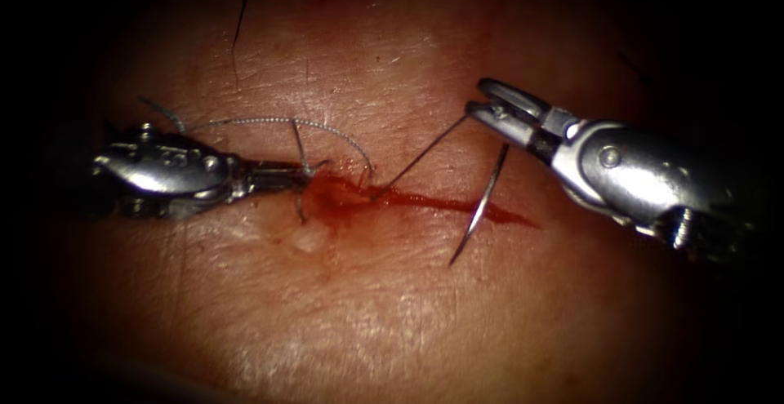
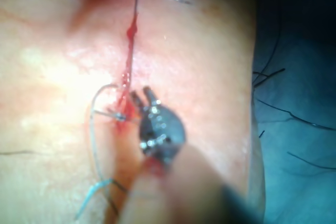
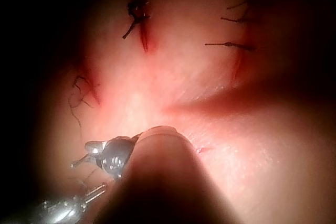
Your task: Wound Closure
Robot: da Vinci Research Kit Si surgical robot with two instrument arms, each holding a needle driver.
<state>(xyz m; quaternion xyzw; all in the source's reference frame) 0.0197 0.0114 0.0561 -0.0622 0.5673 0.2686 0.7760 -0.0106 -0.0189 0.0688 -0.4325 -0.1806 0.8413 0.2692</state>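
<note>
The cut (image 1: 457,206) runs across the tissue (image 1: 367,314), with red fluid (image 1: 331,196) pooled at its left end. My right tool (image 1: 478,110), above the cut's right part, has its jaws parted, their tips at the thread (image 1: 420,157), which runs taut down-left into the cut. The curved needle (image 1: 482,204) hangs free under those jaws, out of the tissue, with its tip below the cut. My left tool (image 1: 309,172) lies at the cut's left end. In the left wrist view its jaws (image 2: 142,96) stand slightly open and hold nothing, beside the thread (image 2: 94,145).
A slack loop of thread (image 1: 278,121) arcs over the tissue above the left tool. The right wrist view shows older stitched cuts (image 3: 139,19) farther off, the right tool (image 3: 86,159), and the left tool (image 3: 68,209) beyond it.
</note>
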